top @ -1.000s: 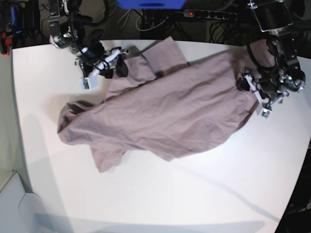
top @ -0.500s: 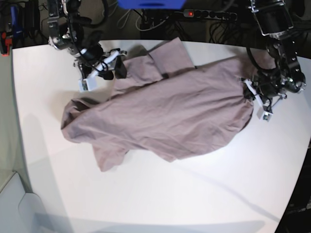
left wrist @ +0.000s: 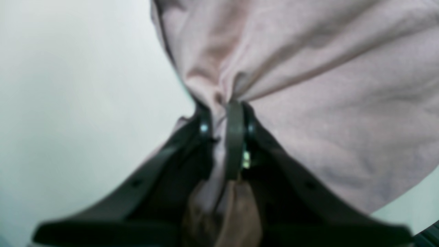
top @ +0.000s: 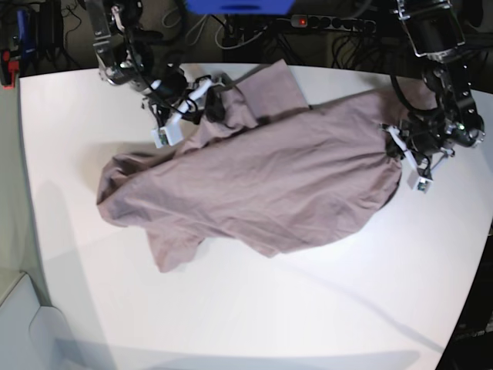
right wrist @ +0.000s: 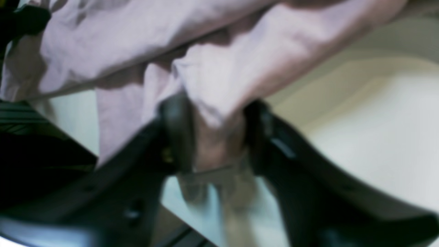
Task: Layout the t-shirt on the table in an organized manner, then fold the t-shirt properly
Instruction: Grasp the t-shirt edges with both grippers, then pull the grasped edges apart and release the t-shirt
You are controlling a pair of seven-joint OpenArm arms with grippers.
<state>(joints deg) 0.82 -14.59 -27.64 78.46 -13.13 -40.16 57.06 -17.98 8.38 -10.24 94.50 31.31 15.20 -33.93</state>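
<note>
A dark floor strewn with cables (top: 231, 35) is seen beyond the far edge. A power strip (top: 331, 23) with a red light is laid there, beside a blue object (top: 239, 6).

Both wrist views are soft and out of focus, the right one smeared. The base view is sharper, evenly bright, with barrel distortion bending the white surface (top: 323, 308) edges and faint shadows crossing its near part.
</note>
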